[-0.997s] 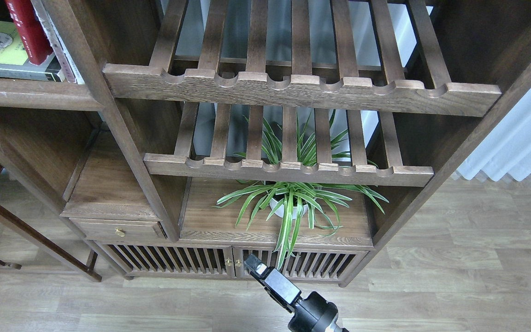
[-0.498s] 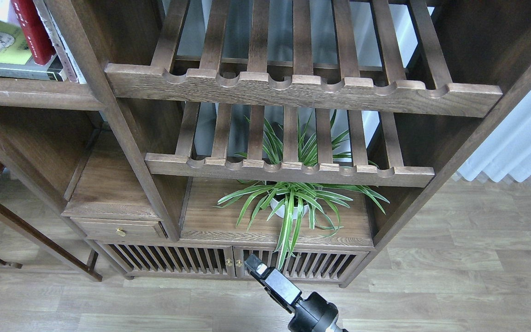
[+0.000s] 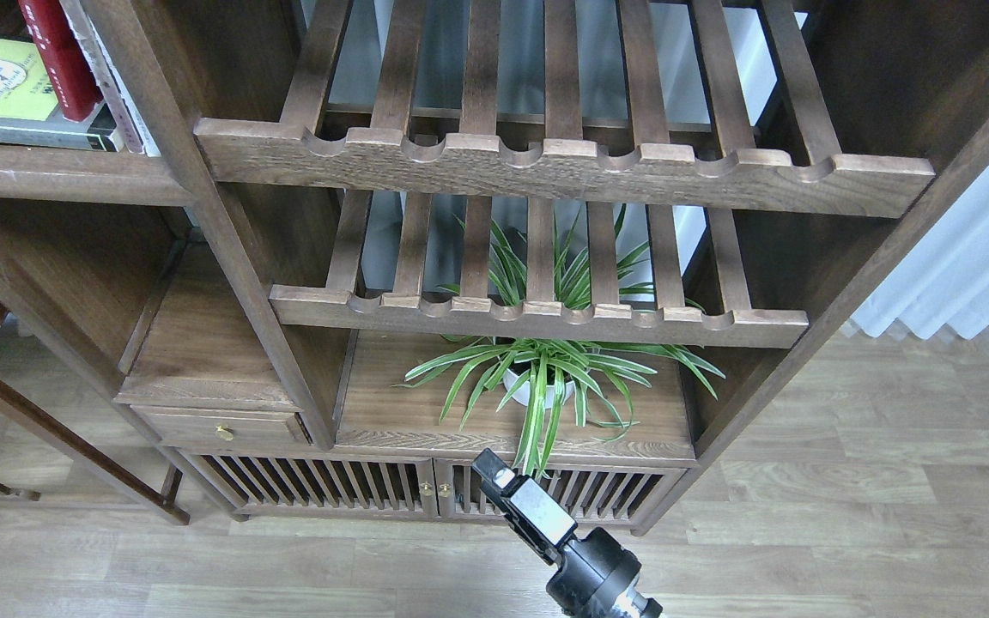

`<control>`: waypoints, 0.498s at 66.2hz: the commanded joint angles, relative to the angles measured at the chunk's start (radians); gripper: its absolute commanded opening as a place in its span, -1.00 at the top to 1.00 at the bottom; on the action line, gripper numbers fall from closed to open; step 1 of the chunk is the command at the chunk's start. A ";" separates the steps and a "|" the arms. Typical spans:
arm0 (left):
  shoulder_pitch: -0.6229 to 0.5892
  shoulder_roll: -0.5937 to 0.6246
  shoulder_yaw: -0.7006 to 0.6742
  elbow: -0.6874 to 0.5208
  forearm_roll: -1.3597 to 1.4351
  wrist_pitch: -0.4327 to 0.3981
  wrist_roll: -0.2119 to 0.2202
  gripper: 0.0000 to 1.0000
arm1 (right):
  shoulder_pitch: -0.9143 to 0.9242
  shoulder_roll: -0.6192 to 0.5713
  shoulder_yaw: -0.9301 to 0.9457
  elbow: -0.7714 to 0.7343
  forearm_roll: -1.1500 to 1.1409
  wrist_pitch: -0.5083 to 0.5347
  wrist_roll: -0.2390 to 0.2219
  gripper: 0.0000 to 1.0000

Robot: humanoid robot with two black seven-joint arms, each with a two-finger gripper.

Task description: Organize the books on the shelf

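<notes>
Books [image 3: 27, 81] crowd shelf [image 3: 57, 176] top-left

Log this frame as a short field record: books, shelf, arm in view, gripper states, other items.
books: red book leaning upright on a flat black-grey book with yellow-green panel; pale volumes at their right
shelf: dark-brown board, upper left, books resting on it
arm in view: one black arm from the bottom edge; right gripper low, in front of the cabinet doors, far from the books; fingers not distinguishable
left gripper: not in view
other: potted spider plant under two slatted racks
</notes>
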 commanded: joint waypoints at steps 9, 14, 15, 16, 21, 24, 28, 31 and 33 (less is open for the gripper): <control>0.207 -0.058 -0.060 -0.061 -0.068 0.000 0.002 -0.66 | 0.013 0.000 0.021 0.004 0.002 0.000 -0.003 -0.99; 0.250 -0.087 -0.065 -0.061 -0.076 0.000 0.002 -0.66 | 0.013 0.000 0.027 0.004 0.002 0.000 -0.003 -0.99; 0.260 -0.099 -0.068 -0.061 -0.076 0.000 0.002 -0.66 | 0.015 0.000 0.027 0.004 0.002 0.000 -0.003 -0.99; 0.265 -0.105 -0.068 -0.061 -0.078 0.000 0.002 -0.66 | 0.015 0.000 0.027 0.004 0.002 0.000 -0.003 -0.99; 0.293 -0.145 -0.072 -0.066 -0.078 0.000 0.003 -0.66 | 0.018 0.000 0.032 0.004 0.002 0.000 -0.003 -0.99; 0.320 -0.174 -0.072 -0.072 -0.078 0.000 0.005 -0.66 | 0.021 0.000 0.035 0.004 0.002 0.000 -0.003 -0.99; 0.358 -0.205 -0.071 -0.079 -0.078 0.000 0.006 -0.66 | 0.022 0.000 0.044 0.004 0.002 0.000 -0.003 -0.99; 0.389 -0.238 -0.063 -0.087 -0.078 0.000 0.008 -0.66 | 0.022 0.000 0.050 0.004 0.002 0.000 -0.003 -0.99; 0.397 -0.251 -0.062 -0.089 -0.078 0.000 0.009 -0.66 | 0.022 0.000 0.050 0.004 0.002 0.000 -0.003 -0.99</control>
